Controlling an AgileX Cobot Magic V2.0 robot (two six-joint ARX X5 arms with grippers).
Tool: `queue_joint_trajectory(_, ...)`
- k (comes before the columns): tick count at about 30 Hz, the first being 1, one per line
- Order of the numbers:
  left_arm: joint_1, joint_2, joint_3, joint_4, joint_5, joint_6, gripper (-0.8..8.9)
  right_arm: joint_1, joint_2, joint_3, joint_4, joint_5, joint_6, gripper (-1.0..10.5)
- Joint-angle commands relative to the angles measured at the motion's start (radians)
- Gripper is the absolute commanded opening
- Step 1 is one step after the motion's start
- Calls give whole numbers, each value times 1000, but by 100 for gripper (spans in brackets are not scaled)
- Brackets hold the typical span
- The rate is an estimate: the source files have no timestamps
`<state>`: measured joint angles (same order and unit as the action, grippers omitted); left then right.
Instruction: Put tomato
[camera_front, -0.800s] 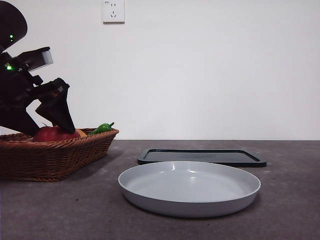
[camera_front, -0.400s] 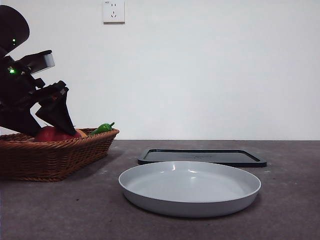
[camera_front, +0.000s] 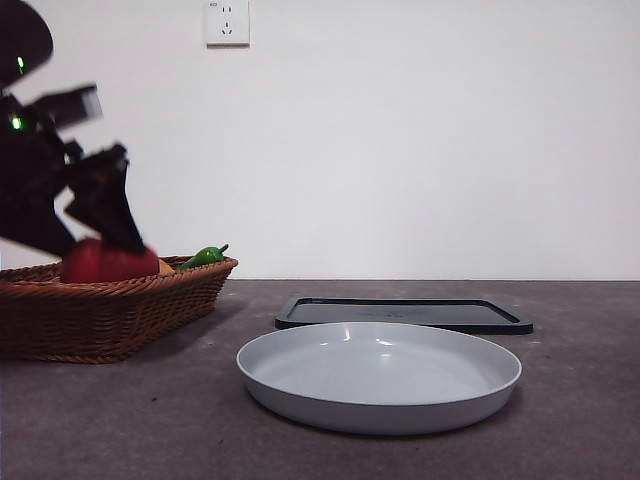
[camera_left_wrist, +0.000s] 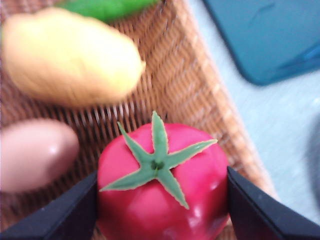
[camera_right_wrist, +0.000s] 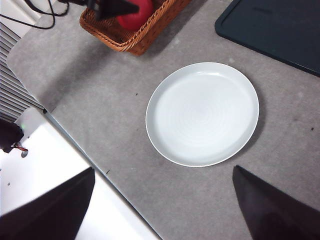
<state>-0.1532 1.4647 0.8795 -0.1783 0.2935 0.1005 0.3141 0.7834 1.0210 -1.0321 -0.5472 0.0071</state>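
At the far left of the front frame, the left gripper (camera_front: 100, 235) is clamped on the tomato (camera_front: 108, 262), just above the wicker basket (camera_front: 110, 310). A white plate (camera_front: 380, 375) sits centre on the counter (camera_front: 580, 420), a dark tray (camera_front: 405, 314) behind it. The right gripper (camera_right_wrist: 160, 210), jaws apart, hangs off to the side of the plate.

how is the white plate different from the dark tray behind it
The plate is round and pale grey-white; the tray is rectangular with rounded corners and dark. In the front view the plate sits nearer the camera with a taller, sloping rim, while the tray lies flatter, behind it. Both rest on the grey table with nothing in them.
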Motion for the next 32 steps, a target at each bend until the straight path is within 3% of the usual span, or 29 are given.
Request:
queue_joint_trajectory(1,-12,-76,14,15,3,-13,241,5,6,19,6,-2,-3,439)
queue_joint_trajectory(8,-91,-246,14,15,6,-50,241,5,6,19,6,-2,-3,439)
queue_joint_trajectory(15,-268,-298,14,34,45,-69,241,5,7,19,6,-2,-3,438)
queue_joint_trajectory(22,-444,-206,14,122,45,-68,241,5,7,19,6,-2,-4,438)
queue_joint_trajectory(32,-551,16,14,222,44,-68,245,5,6,19,6,-2,-4,438)
